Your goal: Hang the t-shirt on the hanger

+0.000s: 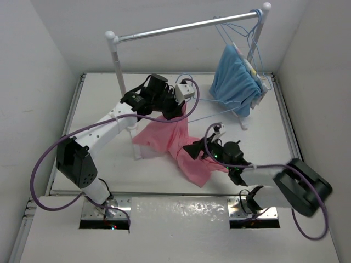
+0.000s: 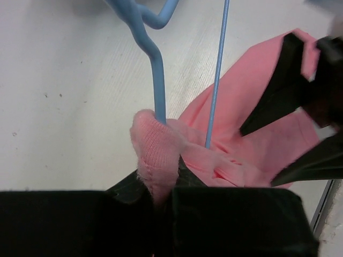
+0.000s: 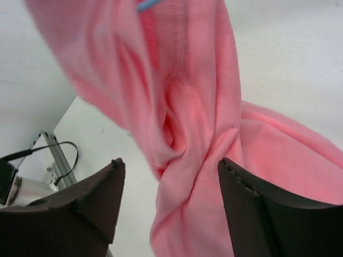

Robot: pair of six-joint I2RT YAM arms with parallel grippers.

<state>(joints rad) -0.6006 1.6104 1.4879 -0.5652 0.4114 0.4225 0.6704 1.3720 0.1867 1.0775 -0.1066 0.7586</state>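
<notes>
The salmon-pink t-shirt hangs bunched from my left gripper down to the table, its lower part lying towards my right arm. In the left wrist view my left gripper is shut on the ribbed collar of the t-shirt. The light-blue wire hanger runs down into that collar fold, and a second wire of it passes beside. The hanger reaches out to the right. My right gripper is open. In the right wrist view it straddles a twisted fold of the t-shirt without closing.
A silver rail on white posts crosses the back. A light-blue garment and several spare hangers hang at its right end. The left post stands just behind my left arm. White walls enclose the table.
</notes>
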